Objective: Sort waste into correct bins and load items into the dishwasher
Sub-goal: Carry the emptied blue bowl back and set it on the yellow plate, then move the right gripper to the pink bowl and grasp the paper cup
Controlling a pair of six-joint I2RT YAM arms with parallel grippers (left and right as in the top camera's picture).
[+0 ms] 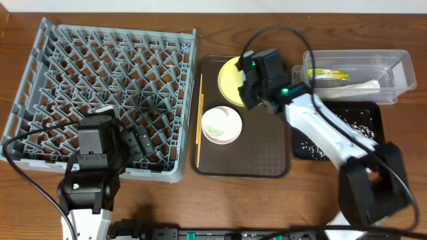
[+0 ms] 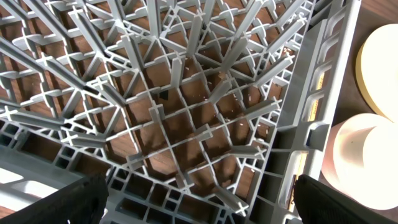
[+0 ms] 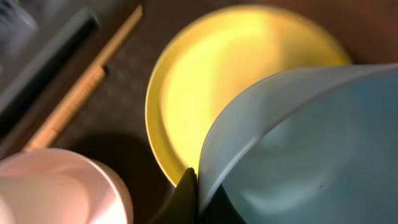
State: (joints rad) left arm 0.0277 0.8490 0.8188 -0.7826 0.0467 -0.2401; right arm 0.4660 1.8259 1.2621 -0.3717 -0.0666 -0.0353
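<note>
Light-blue bowl (image 3: 298,146), right-wrist view only

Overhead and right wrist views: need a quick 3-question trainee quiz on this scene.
1. True or false: the right hand grips the blue bowl by its rim.
2. The chopsticks lie: A in the rack, B on the brown tray, C in the tub.
3. Fill in: rice scraps lie in the ___ tray.
Key: 1 true; 2 B; 3 black tray.
</note>
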